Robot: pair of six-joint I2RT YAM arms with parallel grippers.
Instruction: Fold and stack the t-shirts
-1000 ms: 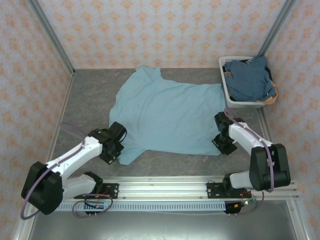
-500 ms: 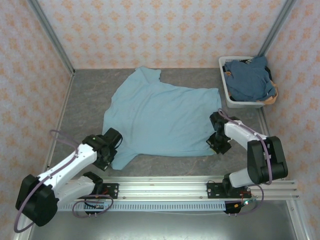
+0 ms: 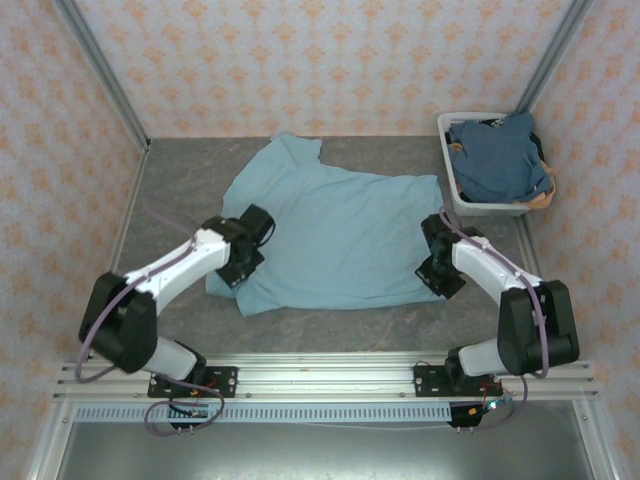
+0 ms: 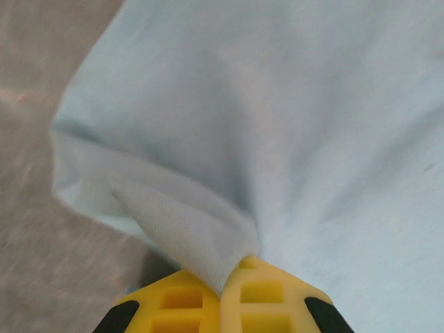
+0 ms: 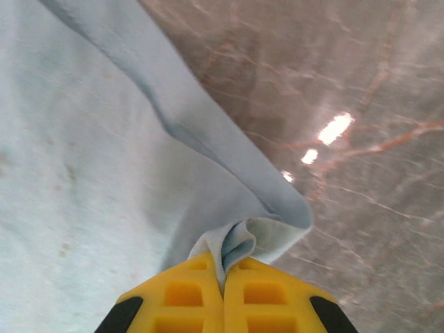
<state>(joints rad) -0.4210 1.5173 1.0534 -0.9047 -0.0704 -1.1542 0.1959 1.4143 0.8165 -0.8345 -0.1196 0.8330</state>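
Light blue t-shirt (image 3: 335,235) lay spread mostly flat across the middle of the grey table (image 3: 175,190). We saw the left gripper (image 4: 230,276) at the shirt's near-left edge, its yellow fingers pressed together on a fold of the cloth, which bunched up between them. Same deal on the other side: the right gripper (image 5: 223,272) pinched the hem at the shirt's near-right corner, lifting it a bit off the table. Some darker blue t-shirts (image 3: 500,160) sat piled in the white basket (image 3: 478,208) at the far right, just beside the spread shirt's far-right corner.
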